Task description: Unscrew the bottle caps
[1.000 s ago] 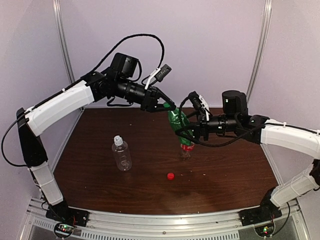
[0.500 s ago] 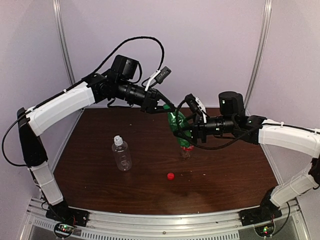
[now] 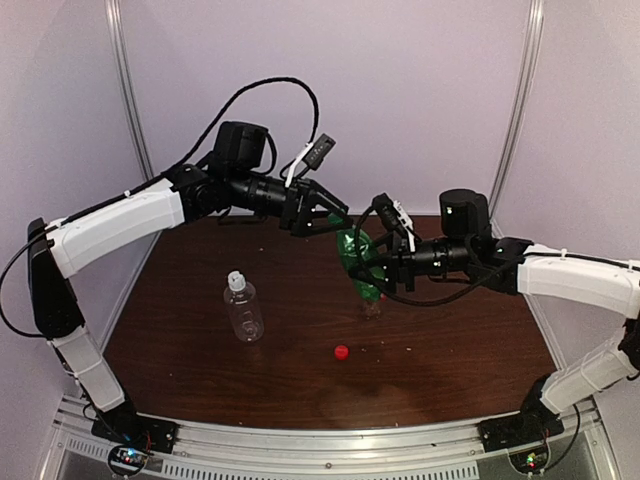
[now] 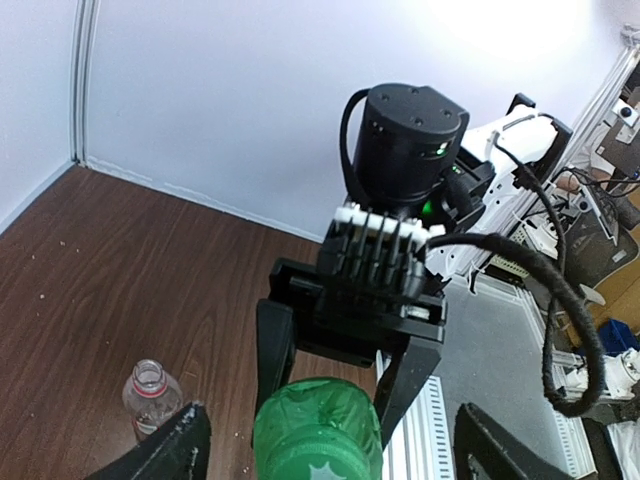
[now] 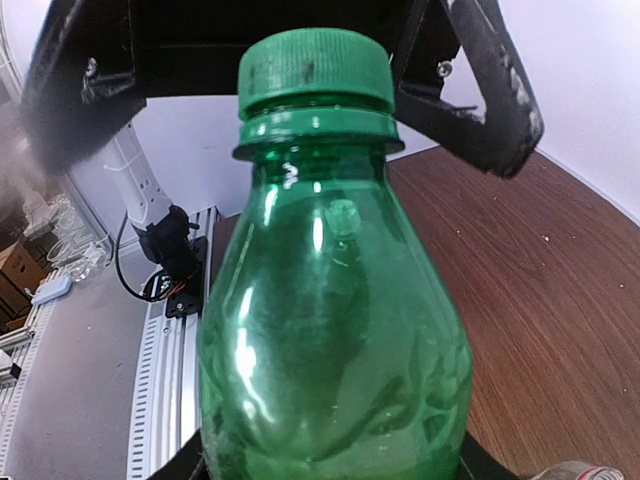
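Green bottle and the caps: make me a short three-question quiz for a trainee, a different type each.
1. True or false: the green cap is already off the green bottle.
2. Multiple choice: the red cap lies A) on the table, B) on a bottle, C) in a gripper.
3. Short answer: which gripper holds the green bottle?
Key: 1 false; 2 A; 3 the right gripper.
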Controlling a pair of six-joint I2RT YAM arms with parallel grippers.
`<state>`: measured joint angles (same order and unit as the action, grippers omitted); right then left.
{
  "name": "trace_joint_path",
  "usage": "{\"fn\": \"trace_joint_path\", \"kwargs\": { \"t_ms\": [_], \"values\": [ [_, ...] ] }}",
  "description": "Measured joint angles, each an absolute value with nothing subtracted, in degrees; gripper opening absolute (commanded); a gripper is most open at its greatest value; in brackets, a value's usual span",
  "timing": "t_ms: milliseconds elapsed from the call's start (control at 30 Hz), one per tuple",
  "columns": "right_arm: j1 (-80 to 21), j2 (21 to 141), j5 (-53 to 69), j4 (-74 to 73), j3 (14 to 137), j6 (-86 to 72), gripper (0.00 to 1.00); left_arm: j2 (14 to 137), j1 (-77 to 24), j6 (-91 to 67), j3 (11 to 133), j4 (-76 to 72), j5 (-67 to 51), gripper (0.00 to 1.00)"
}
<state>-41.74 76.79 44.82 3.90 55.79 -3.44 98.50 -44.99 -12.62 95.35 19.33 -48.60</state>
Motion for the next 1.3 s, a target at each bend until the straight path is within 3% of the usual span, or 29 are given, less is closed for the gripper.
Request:
{"fn": "trace_joint_path", "kwargs": {
  "t_ms": [100, 567, 1000, 1133, 1300],
  "values": [
    [-41.76, 75.99, 45.30, 4.36, 54.68, -3.51, 0.42, 97.03, -44.99, -14.09, 93.49, 15.59, -49.21, 0.86],
    [-41.76, 73.17, 48.25, 7.90, 52.23, -5.37, 0.41, 94.61, -44.62, -22.20, 89.34, 2.79, -53.39, 0.62],
    [-41.76, 73.17, 49.12, 11.14, 52.12, -7.51, 0.41, 94.70, -44.62, -23.49, 88.05, 0.86, -54.24, 0.52],
    [-41.76, 73.17, 49.12, 11.42, 52.12, -7.79, 0.41, 94.87, -44.62, -23.62, 88.05, 0.89, -54.22, 0.43],
    [-41.76, 73.17, 49.06, 11.46, 52.12, -7.99, 0.40, 95.04, -44.69, -23.70, 88.05, 0.86, -54.17, 0.25]
  ]
}}
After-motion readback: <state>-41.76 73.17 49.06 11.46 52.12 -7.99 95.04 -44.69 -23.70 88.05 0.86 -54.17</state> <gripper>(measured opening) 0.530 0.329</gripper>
